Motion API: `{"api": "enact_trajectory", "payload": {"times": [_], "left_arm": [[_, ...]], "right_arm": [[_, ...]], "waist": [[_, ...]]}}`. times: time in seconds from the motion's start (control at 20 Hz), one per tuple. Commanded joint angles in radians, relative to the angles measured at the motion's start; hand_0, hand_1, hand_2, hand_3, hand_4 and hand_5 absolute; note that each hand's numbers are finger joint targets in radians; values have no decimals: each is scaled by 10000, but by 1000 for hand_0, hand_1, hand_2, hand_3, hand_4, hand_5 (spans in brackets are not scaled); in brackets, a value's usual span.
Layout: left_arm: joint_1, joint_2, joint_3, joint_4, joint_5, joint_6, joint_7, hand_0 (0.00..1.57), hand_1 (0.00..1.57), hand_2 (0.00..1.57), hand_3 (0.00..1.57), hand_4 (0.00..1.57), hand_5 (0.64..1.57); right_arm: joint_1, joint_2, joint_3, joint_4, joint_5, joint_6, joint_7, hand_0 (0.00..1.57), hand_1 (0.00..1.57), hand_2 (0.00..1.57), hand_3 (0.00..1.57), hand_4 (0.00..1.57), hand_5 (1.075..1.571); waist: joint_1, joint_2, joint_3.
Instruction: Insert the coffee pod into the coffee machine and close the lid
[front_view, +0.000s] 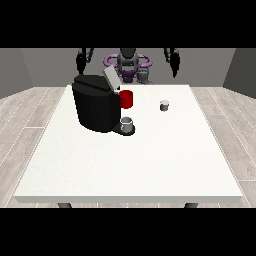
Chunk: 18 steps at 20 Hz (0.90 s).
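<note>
Sitting upright on the table (150, 165), well right of the coffee machine (97, 102), the coffee pod (164, 105) looks light, rigid, smooth; pinch its sides. Both hands (81, 61) (174, 62) raised, holding nothing; finger state unclear.

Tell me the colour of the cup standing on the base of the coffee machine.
Grey. The cup shows best in the front view, on the base of the black coffee machine.

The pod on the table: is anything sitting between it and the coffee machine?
No. In the front view, only bare table separates the pod from the machine, whose lid stands open.
</note>
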Motion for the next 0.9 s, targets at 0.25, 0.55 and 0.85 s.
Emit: {"api": "enact_trajectory", "payload": {"times": [0.25, 0.55, 0.85], "left_arm": [[-242, 1967, -482, 63, -1566, -1452, -1293, 0, 0, 0, 0, 0, 1571], [-1977, 3235, 120, 1109, -2306, -1699, 3, 0, 0, 0, 0, 0, 1571], [-2563, 3875, 212, 3044, -3221, -1963, -595, 0, 0, 0, 0, 0, 1571]], "right_arm": [[-221, -56, -357, 682, -427, 400, -490, 0, 0, 0, 0, 0, 1571], [-702, 690, 489, 351, 1938, -1893, -725, 0, 0, 0, 0, 0, 1571], [-1098, 438, 628, -211, 1707, -1324, -103, 0, 0, 0, 0, 0, 1571]], "waist": [[-116, 542, -77], [-1082, 1433, -81], [-1679, 1881, -86]]}}
